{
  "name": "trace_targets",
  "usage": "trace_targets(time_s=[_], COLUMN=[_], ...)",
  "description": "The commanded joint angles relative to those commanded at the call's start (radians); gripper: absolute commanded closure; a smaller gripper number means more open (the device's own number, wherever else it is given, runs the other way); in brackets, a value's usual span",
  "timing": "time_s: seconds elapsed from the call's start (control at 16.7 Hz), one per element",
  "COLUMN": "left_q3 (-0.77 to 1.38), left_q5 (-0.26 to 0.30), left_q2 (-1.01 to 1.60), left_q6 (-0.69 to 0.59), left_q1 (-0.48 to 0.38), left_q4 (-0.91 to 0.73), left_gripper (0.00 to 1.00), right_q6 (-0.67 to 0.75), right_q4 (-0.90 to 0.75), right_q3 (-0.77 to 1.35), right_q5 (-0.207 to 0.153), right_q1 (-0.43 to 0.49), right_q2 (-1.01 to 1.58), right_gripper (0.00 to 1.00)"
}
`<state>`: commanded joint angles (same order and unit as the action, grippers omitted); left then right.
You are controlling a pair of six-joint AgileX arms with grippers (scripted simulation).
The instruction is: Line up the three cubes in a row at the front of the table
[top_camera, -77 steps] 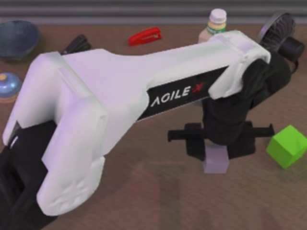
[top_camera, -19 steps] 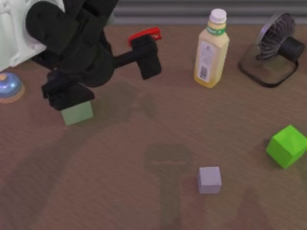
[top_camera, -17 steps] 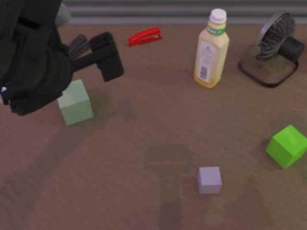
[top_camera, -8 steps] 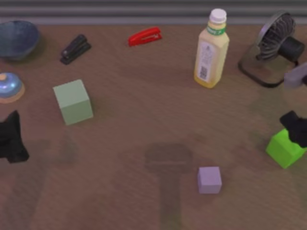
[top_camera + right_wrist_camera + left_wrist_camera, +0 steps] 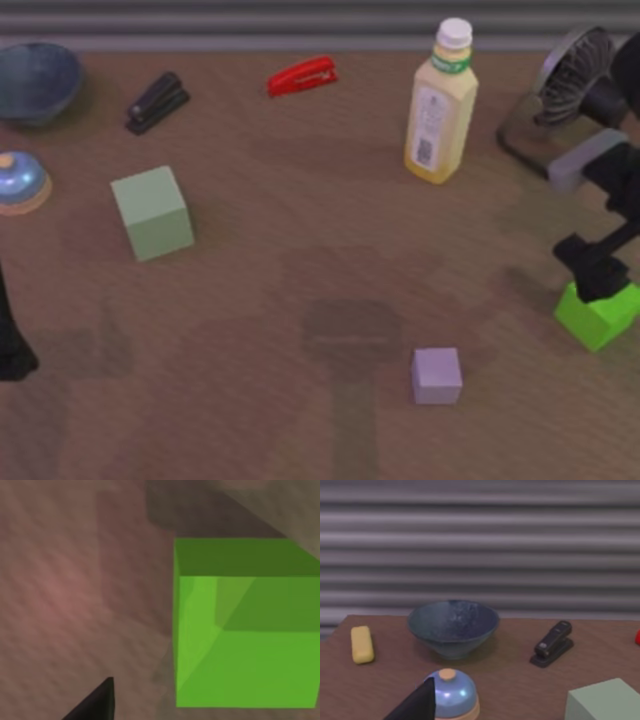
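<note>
The pale sage-green cube [image 5: 152, 212] stands free at the table's left, and its corner shows in the left wrist view [image 5: 605, 702]. The small lavender cube [image 5: 436, 376] sits alone near the front middle. At the right edge rests the lime-green cube [image 5: 600, 320], which fills the right wrist view [image 5: 245, 630]. My right gripper [image 5: 598, 283] hangs open just above its back edge, with one fingertip [image 5: 97, 702] beside the cube. My left gripper [image 5: 12, 350] is open at the far left edge, holding nothing.
Along the back stand a yellow bottle [image 5: 440, 105], a black fan [image 5: 572, 90], a red stapler [image 5: 302, 75], a black stapler [image 5: 158, 102] and a dark bowl [image 5: 38, 80]. A blue bell [image 5: 18, 182] is at the left. A yellow block [image 5: 362, 644] lies beside the bowl.
My left arm has drawn back from the lavender cube to the left edge, leaving the cube standing. My right gripper has come in from the right over the lime cube.
</note>
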<state>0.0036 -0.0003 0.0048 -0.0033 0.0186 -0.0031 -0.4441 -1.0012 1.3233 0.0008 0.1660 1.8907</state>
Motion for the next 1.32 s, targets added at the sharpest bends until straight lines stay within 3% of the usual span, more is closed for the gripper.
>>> trace_targets(time_s=[0.42,0.9,1.2,1.32], left_q3=[-0.004,-0.004,-0.004,-0.004], left_q5=[0.000,0.000,0.000,0.000], left_q2=[-0.005,-0.005,-0.005,-0.005], left_q6=[0.003,0.003,0.003,0.003], left_q1=[0.001,0.001,0.001,0.001], left_q4=[0.003,0.003,0.003,0.003], left_gripper=[0.00,0.00,0.00,0.00], right_q6=[-0.002,0.003,0.003,0.003], right_q4=[0.013,0.299,0.328,0.328], right_q3=[-0.002,-0.148,-0.164,-0.164], right_q5=[0.000,0.001,0.001,0.001], right_q1=[-0.003,0.002,0.002,0.002], right_q2=[0.016,0.150,0.166,0.166], right_gripper=[0.00,0.00,0.00,0.15])
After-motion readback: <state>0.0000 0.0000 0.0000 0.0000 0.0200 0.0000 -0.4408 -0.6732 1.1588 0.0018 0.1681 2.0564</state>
